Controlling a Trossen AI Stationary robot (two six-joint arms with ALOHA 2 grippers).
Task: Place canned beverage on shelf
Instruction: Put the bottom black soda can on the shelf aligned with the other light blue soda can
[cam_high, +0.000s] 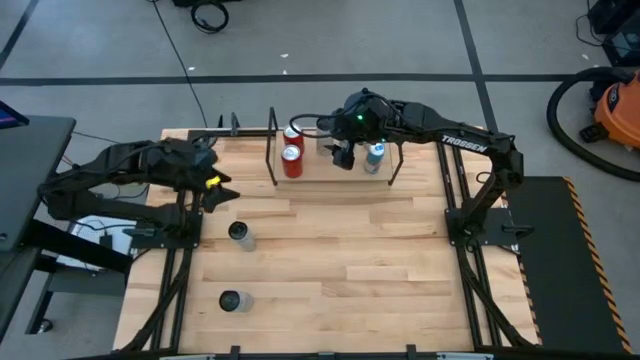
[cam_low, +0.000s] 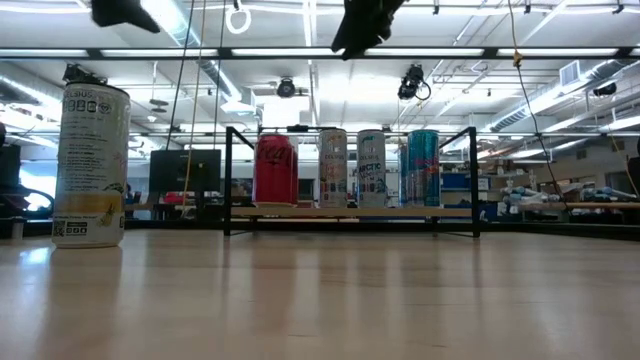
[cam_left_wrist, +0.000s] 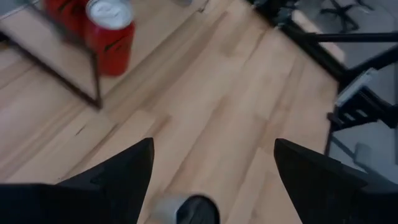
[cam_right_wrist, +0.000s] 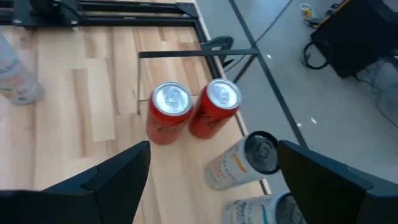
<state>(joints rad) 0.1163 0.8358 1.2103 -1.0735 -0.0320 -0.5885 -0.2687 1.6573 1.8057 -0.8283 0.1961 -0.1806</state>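
With both the left gripper (cam_high: 217, 190) and right gripper (cam_high: 344, 157) open and empty, we judge the nearer can (cam_high: 239, 234) rigid, smooth, probably full, best clasped mid-wall.

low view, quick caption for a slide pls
Four cans stand in a row on the shelf, a fifth can waits nearer the camera on the wooden table.

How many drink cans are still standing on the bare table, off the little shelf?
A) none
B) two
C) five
B: from above, two cans stand on the table on the left arm's side, one can nearer the shelf and another can farther from it.
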